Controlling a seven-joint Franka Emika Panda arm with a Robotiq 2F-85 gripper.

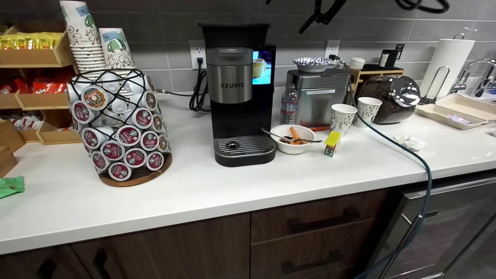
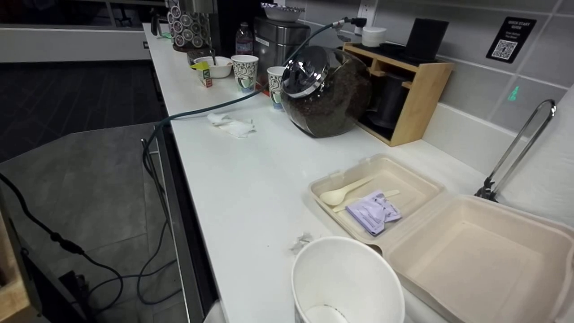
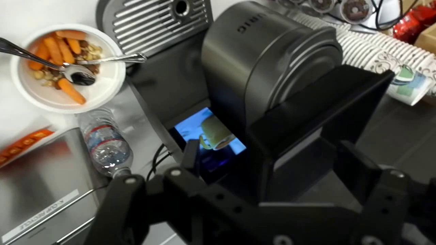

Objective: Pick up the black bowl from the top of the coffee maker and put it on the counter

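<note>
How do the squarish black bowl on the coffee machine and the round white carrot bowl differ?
The squarish black bowl is dark and straight-edged; the round white bowl is pale with a curved rim. The black bowl sits atop the black-and-silver coffee maker; the white bowl stands lower, on the white counter. Both widen toward the top.

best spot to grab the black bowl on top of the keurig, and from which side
Probably the rim of the black bowl, on the wall by the lit screen, coming down from above to straddle it: the walls flare outward to a rim standing clear above the coffee maker, and the open gripper hangs on that side.
</note>
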